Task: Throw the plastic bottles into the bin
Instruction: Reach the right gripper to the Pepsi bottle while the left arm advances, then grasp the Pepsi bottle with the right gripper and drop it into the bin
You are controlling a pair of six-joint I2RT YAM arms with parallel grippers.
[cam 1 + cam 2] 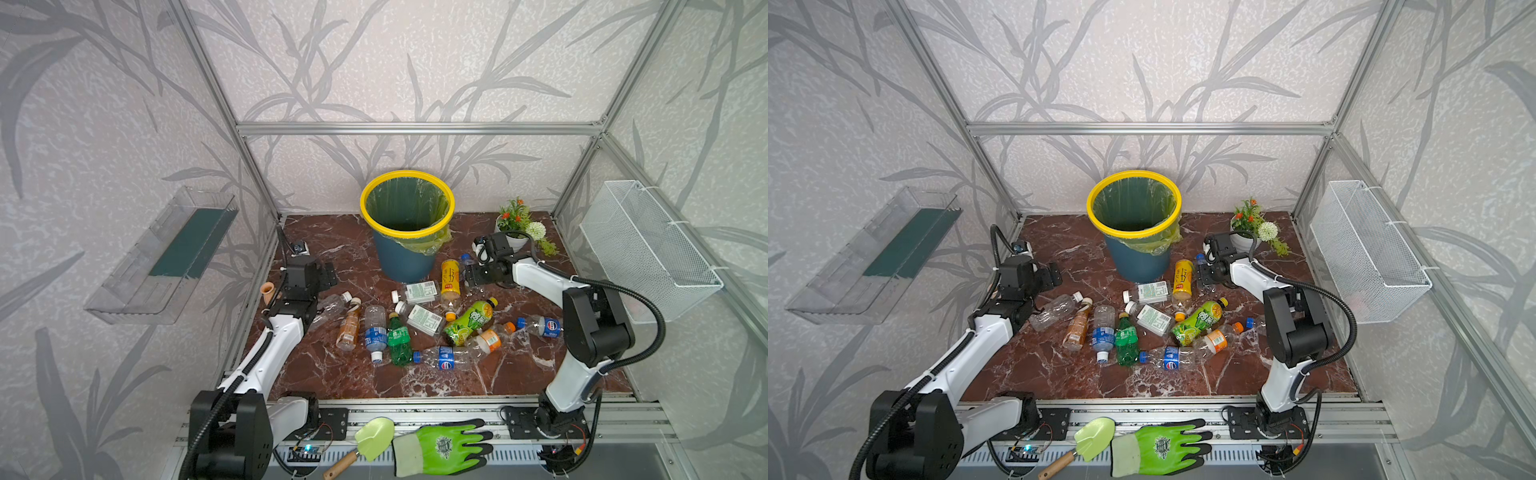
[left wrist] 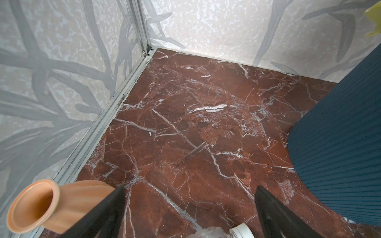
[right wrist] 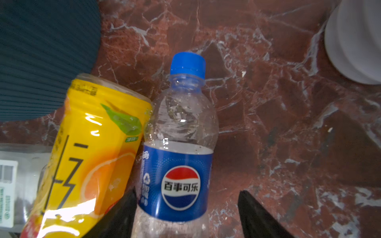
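Observation:
The bin (image 1: 362, 203), dark blue with a yellow rim and green liner, stands at the back of the floor in both top views (image 1: 1090, 203). Several plastic bottles lie in front of it, among them a green one (image 1: 399, 338) and a lime-labelled one (image 1: 469, 322). My right gripper (image 3: 188, 190) is low beside the bin, open around a clear blue-labelled cola bottle (image 3: 181, 123). One finger touches it and the other stands apart. A yellow bottle (image 3: 92, 154) leans against that bottle. My left gripper (image 2: 190, 187) is open over bare floor, by a clear bottle's white cap (image 2: 241, 230).
A terracotta vase (image 2: 51, 206) stands by the left wall next to my left gripper. A white flower pot (image 1: 517, 239) stands back right, close to my right arm. A wire basket (image 1: 648, 249) hangs on the right wall. A glove (image 1: 440, 446) and trowel (image 1: 370, 440) lie on the front rail.

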